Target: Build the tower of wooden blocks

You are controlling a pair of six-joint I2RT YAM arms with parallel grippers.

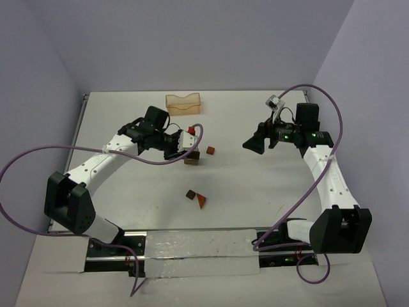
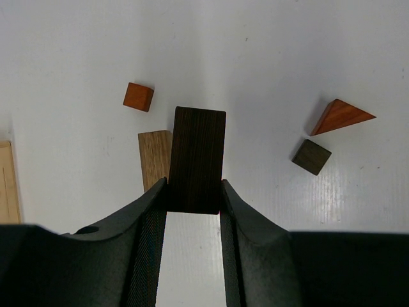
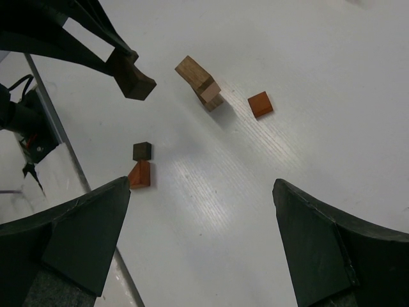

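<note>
**While the Dark Cuboid Hangs Beside the Stack**

As the left end effector [image 2: 193, 190] clamps the dark cuboid [image 2: 197, 153] by its near end, above the counter [image 2: 287, 51] and just beside the partial tower [image 3: 202, 84], lowering should be slow. The cuboid should be levelled and centred before release. Its top tan block [image 2: 155, 158] appears skewed, so a nudge may topple it. Well apart, the right end effector [image 1: 254, 142] hangs spread and empty.

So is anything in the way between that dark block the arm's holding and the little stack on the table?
Nothing visible. The left gripper holds the dark block in the air, with only open space between it and the tan stack. The reddish cube sits beside the stack, apart from it.
</note>
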